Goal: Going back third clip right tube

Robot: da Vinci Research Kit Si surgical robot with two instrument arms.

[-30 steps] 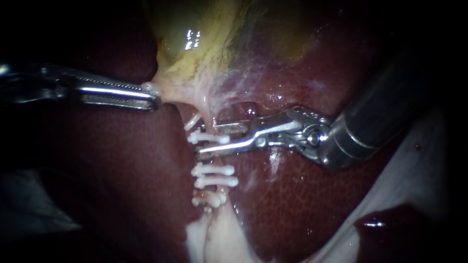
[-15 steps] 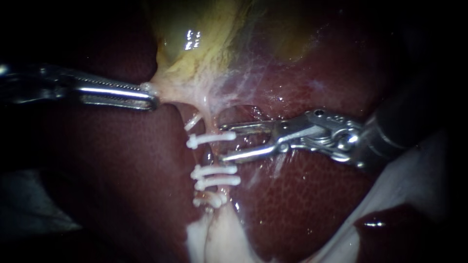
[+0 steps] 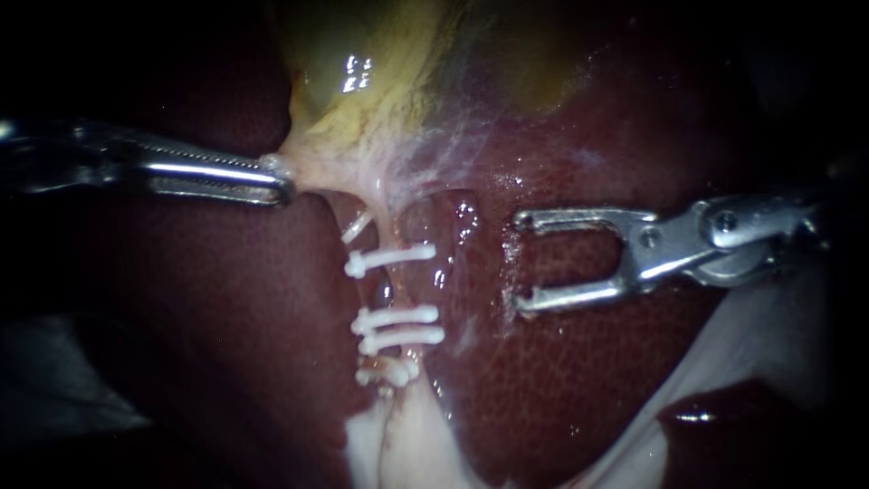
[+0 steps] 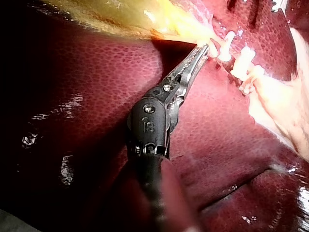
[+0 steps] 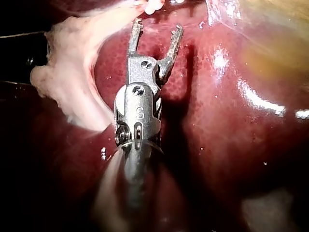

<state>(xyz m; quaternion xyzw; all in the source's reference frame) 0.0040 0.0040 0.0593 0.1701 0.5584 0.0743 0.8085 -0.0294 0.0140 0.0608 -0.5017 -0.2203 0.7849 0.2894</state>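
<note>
Row of white clips (image 3: 398,315), left instrument (image 3: 281,184) at ten o'clock — jaws pinching gallbladder (image 3: 362,100) edge, right instrument (image 3: 520,263) at three o'clock — jaws apart, empty, over liver (image 3: 561,380).

The liver (image 3: 561,380) is dark red with a fine pebbled pattern. The gallbladder (image 3: 380,72) is yellow-green, the clips (image 3: 391,258) plain white.

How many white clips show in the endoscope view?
5: top clip, half hidden; second clip below; third clip and fourth clip close together; lowest clip, possibly hiding more.
</note>
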